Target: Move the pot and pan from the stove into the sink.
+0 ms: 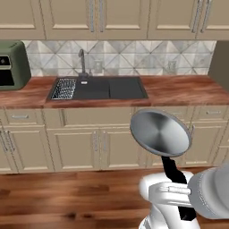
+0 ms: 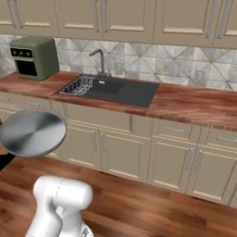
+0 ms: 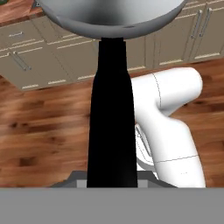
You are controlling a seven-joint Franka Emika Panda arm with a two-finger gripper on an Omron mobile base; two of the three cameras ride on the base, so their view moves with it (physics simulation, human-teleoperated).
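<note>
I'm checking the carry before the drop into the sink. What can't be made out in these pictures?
- Gripper fingertips: hand view, hidden behind the pan's black handle.
- Pan inside: the hand view shows its underside, so any contents are hidden there.
- Sink drain: too small and dark, left base view.
- Green appliance: cut by the left edge, left base view.

Brushed silver metal pan (image 1: 160, 132), wood counter (image 1: 188, 89)
</note>
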